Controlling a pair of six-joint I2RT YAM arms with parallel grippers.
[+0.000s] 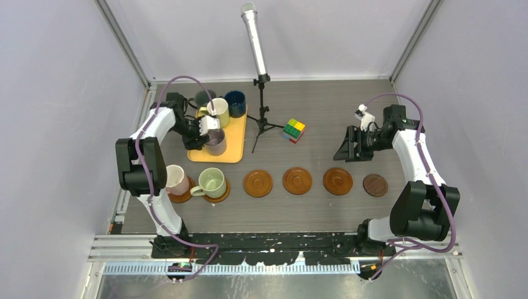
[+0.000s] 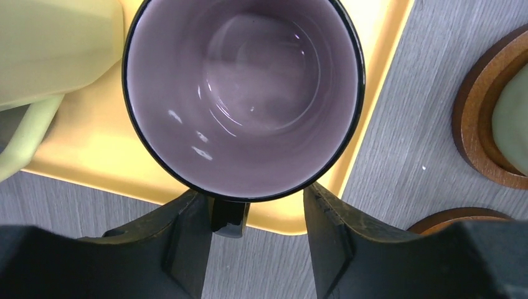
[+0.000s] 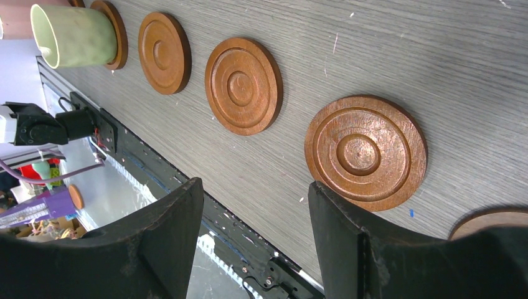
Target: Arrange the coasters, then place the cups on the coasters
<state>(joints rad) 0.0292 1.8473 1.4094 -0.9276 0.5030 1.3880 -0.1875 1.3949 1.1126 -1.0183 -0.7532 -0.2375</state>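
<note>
A mauve cup (image 1: 216,142) (image 2: 243,93) stands at the near corner of the yellow tray (image 1: 235,151) (image 2: 93,149). My left gripper (image 1: 204,131) (image 2: 254,190) is open and straddles its black handle (image 2: 229,218), which lies against the left finger. Cream-yellow (image 1: 218,111) (image 2: 50,50), dark grey-green (image 1: 203,97) and navy (image 1: 235,103) cups stand on the tray's far end. Pink (image 1: 176,179) and pale green (image 1: 212,182) (image 3: 78,34) cups sit on coasters. Three bare brown coasters (image 1: 258,183) (image 1: 297,180) (image 1: 337,181) (image 3: 365,151) and a smaller dark coaster (image 1: 375,185) continue the row. My right gripper (image 1: 357,145) (image 3: 255,187) hangs open and holds nothing.
A microphone on a tripod (image 1: 260,93) stands behind the row, beside a multicoloured cube (image 1: 294,130). Walls close in the left, right and back. A black rail (image 1: 268,240) runs along the near table edge.
</note>
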